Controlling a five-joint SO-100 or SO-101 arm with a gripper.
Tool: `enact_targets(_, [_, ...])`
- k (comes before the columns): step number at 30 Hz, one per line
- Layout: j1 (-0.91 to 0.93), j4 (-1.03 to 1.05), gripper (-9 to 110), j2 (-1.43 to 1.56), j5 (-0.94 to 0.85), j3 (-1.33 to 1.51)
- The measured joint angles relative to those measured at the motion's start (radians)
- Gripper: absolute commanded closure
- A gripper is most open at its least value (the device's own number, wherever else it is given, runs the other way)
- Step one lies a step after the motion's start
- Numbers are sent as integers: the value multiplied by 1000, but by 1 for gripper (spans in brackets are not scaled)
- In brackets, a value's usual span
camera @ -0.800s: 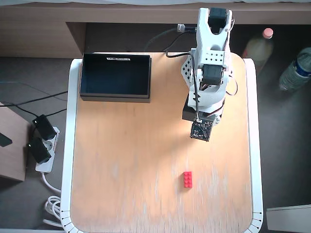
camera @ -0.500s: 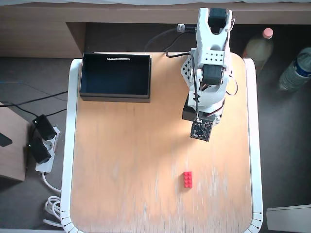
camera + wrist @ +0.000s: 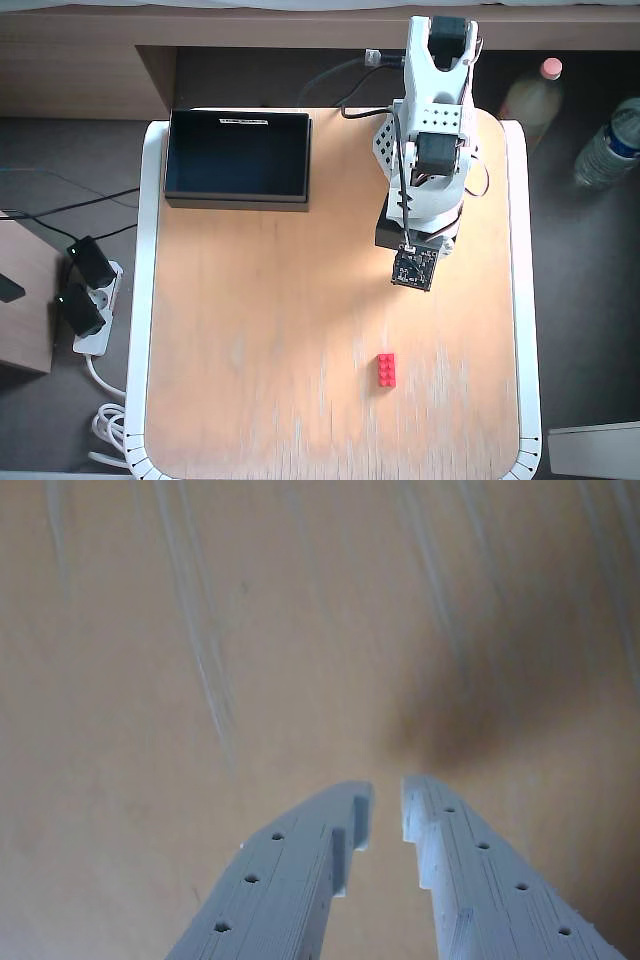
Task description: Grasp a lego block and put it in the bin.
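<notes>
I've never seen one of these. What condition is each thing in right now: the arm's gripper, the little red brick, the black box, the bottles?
gripper: nearly shut, only a narrow gap between its fingertips, holding nothing, bare wood beneath it.
lego block: lying flat on the table, studs up, untouched, apart from the arm.
bin: open on top, looks empty, at the table's far left corner in the overhead view.
table: bare wood, scuffed.
bottles: off the table, capped.
</notes>
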Motion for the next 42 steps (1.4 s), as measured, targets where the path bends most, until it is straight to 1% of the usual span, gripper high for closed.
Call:
enact_targets(33, [0,2,101,0,0,0])
enact_targets(42, [0,12,101,0,-23,0])
